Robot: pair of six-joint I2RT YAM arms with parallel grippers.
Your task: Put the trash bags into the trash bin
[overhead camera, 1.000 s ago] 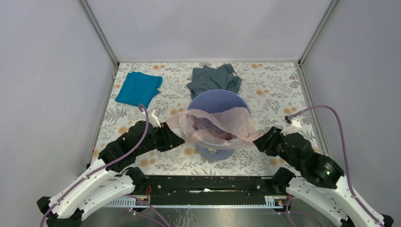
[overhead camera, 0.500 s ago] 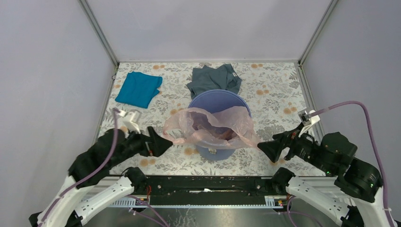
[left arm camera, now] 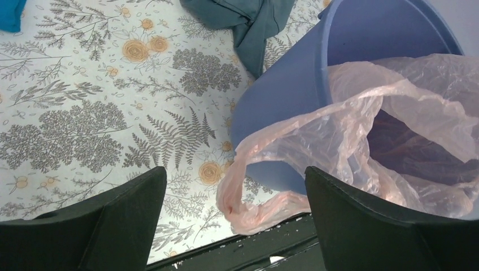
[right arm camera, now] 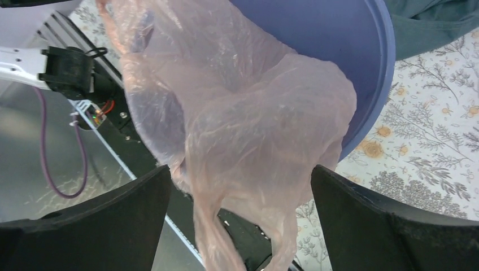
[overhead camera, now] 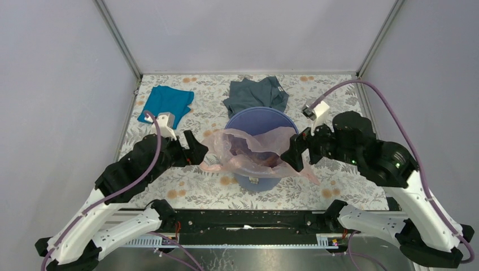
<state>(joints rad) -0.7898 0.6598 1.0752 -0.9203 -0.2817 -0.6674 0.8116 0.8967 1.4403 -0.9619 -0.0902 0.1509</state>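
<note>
The trash bag (overhead camera: 226, 149) drapes over the trash bin (overhead camera: 257, 117), so from above we cannot make out the bin's floor, and its 6 o'clock rim is veiled. The label (overhead camera: 254, 180) on its near wall is too small to read. From the left wrist the teal cloth (left arm camera: 8, 11) is cut to a sliver at 10 o'clock. From the right wrist the bag's tail leaves the frame at 6 o'clock, and the grey-blue garment (right arm camera: 435, 18) is clipped at 1 o'clock.
</note>
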